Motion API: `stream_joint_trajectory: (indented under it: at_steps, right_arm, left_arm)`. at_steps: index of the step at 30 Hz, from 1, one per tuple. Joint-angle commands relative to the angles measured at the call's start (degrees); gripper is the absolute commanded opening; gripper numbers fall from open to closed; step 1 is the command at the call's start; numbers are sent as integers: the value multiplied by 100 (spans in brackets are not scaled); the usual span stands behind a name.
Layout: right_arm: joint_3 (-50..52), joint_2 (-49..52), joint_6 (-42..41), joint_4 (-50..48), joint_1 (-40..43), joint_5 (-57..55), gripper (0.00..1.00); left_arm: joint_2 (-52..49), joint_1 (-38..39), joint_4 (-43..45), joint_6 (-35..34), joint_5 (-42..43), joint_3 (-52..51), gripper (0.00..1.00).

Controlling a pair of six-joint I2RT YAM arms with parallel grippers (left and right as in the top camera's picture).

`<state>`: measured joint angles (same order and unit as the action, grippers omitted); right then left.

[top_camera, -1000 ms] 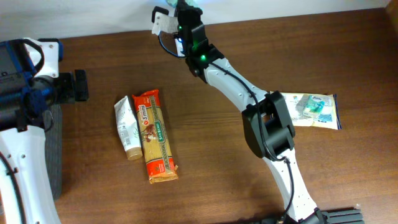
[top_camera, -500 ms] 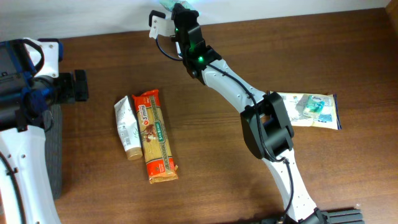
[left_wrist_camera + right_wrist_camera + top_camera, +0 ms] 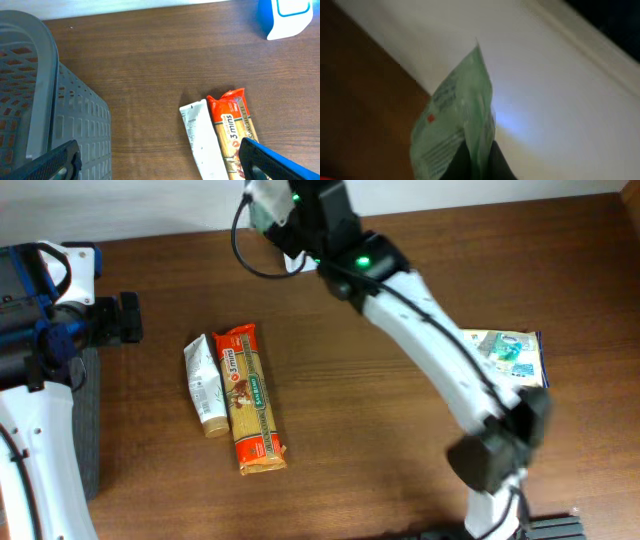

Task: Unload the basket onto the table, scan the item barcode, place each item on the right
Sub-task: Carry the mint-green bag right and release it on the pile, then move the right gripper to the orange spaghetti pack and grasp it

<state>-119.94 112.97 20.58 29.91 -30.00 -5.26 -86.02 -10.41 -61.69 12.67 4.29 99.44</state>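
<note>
The pick-up is done and the scan itself looks to be in hand. The right gripper [image 3: 477,158] is clamped on the bottom edge of a green packet [image 3: 459,112] and holds it in the air at the far edge of the table [image 3: 330,400], up against the pale wall [image 3: 560,110], where a bluish glow falls just beside the packet. A blue-and-white device [image 3: 283,18], probably the scanner, stands at that far edge. Whether the barcode has been read, or even faces the device, cannot be told. The packet's long axis runs straight out from the fingers, its free end pointing away from the gripper toward the wall. It is seen with its printed face largely in view, turned left in the wrist view. The left gripper [image 3: 159,150] hangs wide apart and empty at the left, beside the grey basket [image 3: 30,90]. A spaghetti packet [image 3: 250,400] and a white tube [image 3: 204,385] lie untouched, side by side, left of centre, and a flat packet [image 3: 505,356] lies at the right.
</note>
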Motion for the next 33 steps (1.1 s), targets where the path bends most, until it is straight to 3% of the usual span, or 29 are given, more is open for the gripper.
stream_joint_trajectory:
  at_steps: [1, 6, 9, 14, 21, 22, 23, 25, 26, 29, 33]
  right_arm:
    - [-24, -820, -1578, 1519, 114, 361, 4]
    - [-24, -1690, -2651, 3755, 1014, 400, 4]
    - [-15, -1620, -3010, 4859, 2413, 413, 4]
    - [651, -785, -2986, 4916, 3934, 428, 4]
    - [938, 625, -2437, 5077, 4325, 570, 5]
    - [938, 625, -2367, 5112, 4325, 549, 9]
    - [907, 601, -2312, 5191, 4325, 544, 26]
    - [640, 601, -2245, 5519, 4325, 542, 47]
    - [442, 601, -2245, 5698, 4321, 544, 53]
    - [-531, 601, -2218, 6411, 4236, 597, 60]
    - [-1357, 573, -1906, 6655, 3685, 2070, 68]
  left_arm:
    - [63, -15, 4, 72, 44, 2, 99]
    - [63, -15, 7, 72, 44, 2, 99]
    - [63, -15, 4, 72, 44, 2, 99]
    - [63, -15, 4, 72, 44, 2, 99]
    - [63, -15, 4, 72, 44, 2, 99]
    - [63, -15, 4, 72, 44, 2, 99]
    - [63, -15, 4, 72, 44, 2, 99]
    - [63, -15, 4, 72, 44, 2, 99]
    - [63, -15, 4, 72, 44, 2, 99]
    - [63, -15, 7, 72, 44, 2, 99]
    - [63, -15, 2, 72, 44, 2, 99]
